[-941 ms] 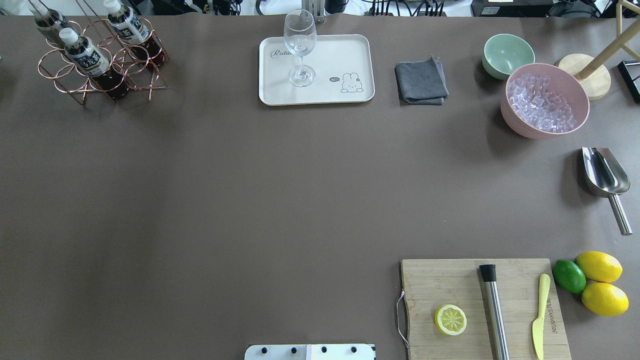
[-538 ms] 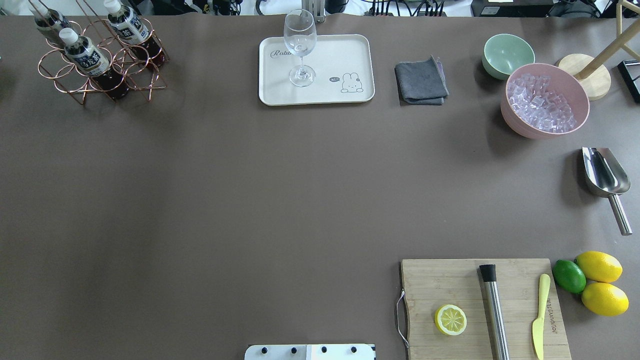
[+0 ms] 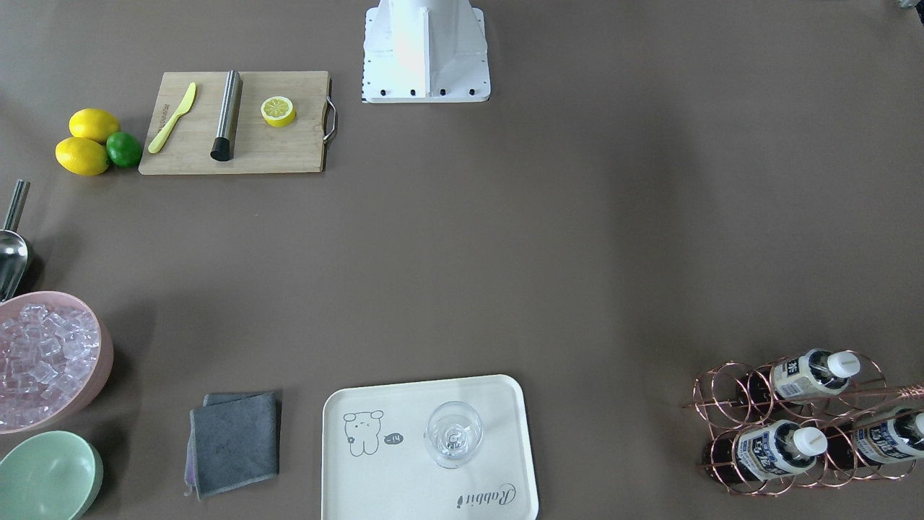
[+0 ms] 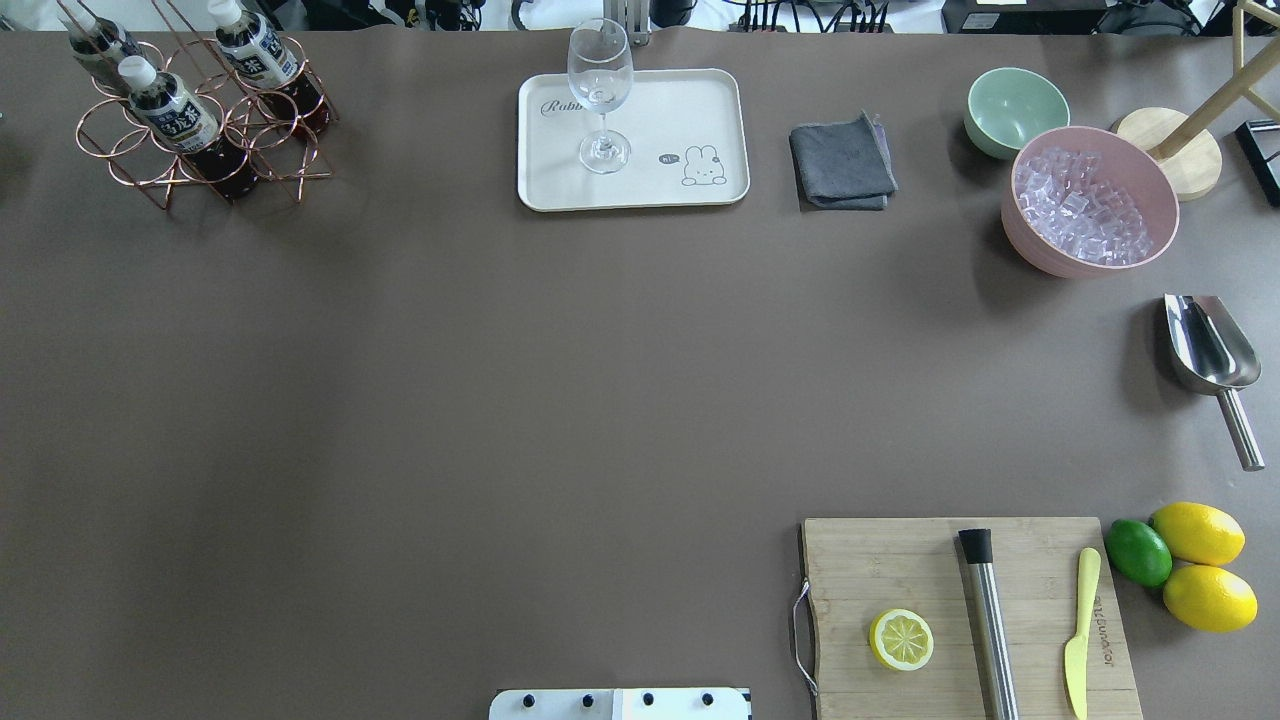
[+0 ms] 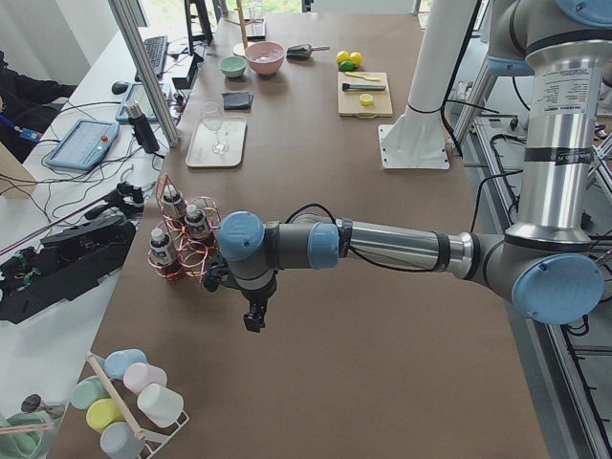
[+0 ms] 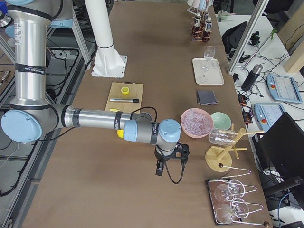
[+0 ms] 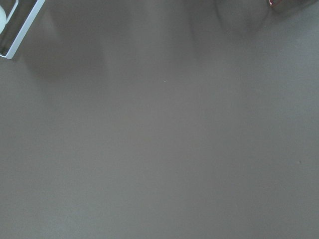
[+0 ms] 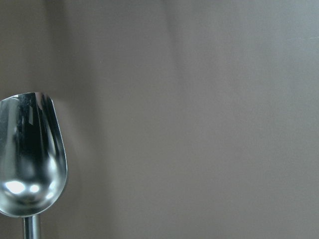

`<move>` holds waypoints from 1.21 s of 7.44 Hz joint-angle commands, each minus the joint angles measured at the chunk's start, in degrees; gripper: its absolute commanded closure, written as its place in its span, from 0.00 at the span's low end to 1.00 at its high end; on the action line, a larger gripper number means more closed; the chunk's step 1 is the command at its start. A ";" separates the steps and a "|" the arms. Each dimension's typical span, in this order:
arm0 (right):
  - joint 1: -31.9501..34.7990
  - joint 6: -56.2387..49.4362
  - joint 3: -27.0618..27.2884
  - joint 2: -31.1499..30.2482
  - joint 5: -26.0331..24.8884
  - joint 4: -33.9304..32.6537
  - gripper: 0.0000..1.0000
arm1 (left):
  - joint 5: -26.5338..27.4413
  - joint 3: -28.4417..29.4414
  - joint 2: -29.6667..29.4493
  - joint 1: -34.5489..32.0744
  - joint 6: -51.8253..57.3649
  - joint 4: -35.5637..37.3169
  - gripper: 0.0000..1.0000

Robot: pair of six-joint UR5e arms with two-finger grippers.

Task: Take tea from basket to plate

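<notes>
Three tea bottles (image 4: 170, 108) with white caps stand in the copper wire basket (image 4: 152, 187) at the table's far left corner; they also show in the front view (image 3: 776, 444). The cream plate (image 4: 680, 110) lies at the far middle with a clear stemmed glass (image 4: 600, 90) on it. My left gripper (image 5: 253, 320) shows only in the exterior left view, hanging over bare table just beside the basket (image 5: 186, 258). My right gripper (image 6: 160, 170) shows in the exterior right view, over the table's right end. Both are open.
A grey cloth (image 4: 842, 162), a green bowl (image 4: 1015, 108) and a pink bowl of ice (image 4: 1088, 200) stand at the far right. A metal scoop (image 4: 1208, 355) lies at the right edge. A cutting board (image 4: 900, 570) holds a lemon half, muddler and knife.
A faint shadow at the table's left edge beside the basket has faded. Nothing on the table has moved.
</notes>
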 commanded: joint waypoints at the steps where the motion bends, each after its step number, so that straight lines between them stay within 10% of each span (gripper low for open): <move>1: 0.00 0.00 0.00 0.00 0.00 -0.09 0.00 | 1.88 -0.13 -1.93 -0.06 13.01 0.02 0.02; 9: 0.00 0.00 0.00 -0.09 0.09 -0.09 0.00 | 1.98 3.20 -10.26 0.46 38.39 -14.22 0.02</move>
